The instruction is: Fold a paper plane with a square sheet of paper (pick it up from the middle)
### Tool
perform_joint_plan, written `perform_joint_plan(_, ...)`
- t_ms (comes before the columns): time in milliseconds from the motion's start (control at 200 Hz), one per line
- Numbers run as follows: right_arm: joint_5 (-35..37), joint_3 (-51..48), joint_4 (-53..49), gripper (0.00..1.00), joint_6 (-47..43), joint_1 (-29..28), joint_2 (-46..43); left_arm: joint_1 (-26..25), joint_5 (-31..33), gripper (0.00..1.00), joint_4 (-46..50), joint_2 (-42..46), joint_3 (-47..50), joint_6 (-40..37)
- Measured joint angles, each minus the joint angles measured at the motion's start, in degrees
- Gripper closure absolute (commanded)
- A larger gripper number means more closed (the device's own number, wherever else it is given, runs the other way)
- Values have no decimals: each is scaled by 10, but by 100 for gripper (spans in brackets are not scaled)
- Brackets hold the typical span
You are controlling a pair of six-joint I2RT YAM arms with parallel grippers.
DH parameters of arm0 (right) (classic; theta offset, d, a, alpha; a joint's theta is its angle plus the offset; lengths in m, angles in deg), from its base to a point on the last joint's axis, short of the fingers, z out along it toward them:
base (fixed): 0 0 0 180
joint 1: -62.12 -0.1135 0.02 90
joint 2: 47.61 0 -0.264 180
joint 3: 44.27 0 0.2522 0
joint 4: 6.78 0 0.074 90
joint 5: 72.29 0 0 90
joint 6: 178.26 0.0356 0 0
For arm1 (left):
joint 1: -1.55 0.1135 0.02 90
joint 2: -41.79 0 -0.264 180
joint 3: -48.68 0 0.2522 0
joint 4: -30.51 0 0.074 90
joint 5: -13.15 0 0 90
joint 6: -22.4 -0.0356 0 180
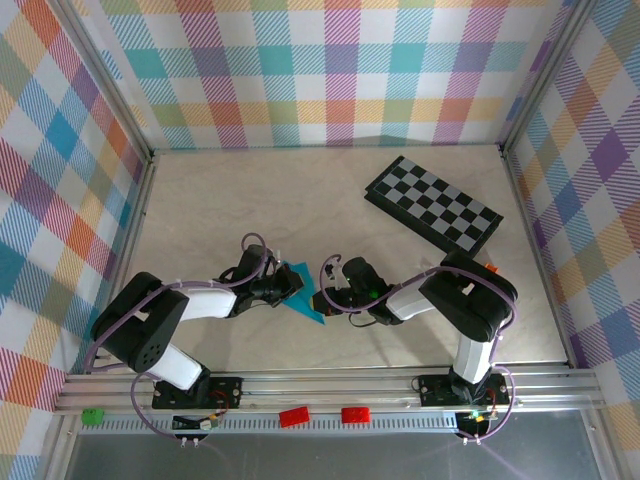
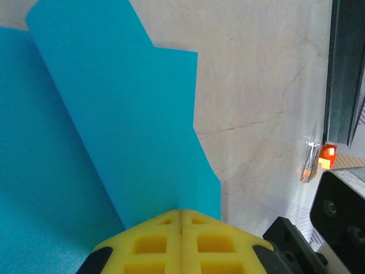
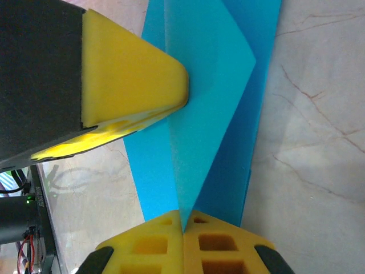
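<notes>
So the paper (image 1: 303, 292) is found near the front middle of the table (image 1: 250, 200), right between the two arms and well apart from the checkered board (image 1: 432, 203) at the back right. It's already creased into a pointed, layered shape, more dart than square, though it probably can't be called a finished plane yet.

The left gripper (image 1: 283, 287) is pinched together on one side of it. In the left wrist view the yellow pads (image 2: 154, 240) are seen closed flat, with the blue sheet passing beneath the tips. The right gripper (image 3: 183, 220) is clamped on the opposite side, with a fold line going straight into its closed pads.

The right gripper's hold is probably used so the sheet is kept still and a crease can be pressed without anything slipping. In the right wrist view a left finger (image 3: 131, 74) is set against a folded flap, likely to flatten it. Whether the paper is lifted or resting on the table can't be told.
</notes>
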Motion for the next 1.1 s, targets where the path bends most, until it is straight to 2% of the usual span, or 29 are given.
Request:
perform_joint_plan(490,-26,27,-55,95,-1,8,2,0,9,100,0,-4,-7,0)
perform_joint_plan(1100,-35,38,-77,95,0,11,4,0,9,100,16,-30,-27,-1)
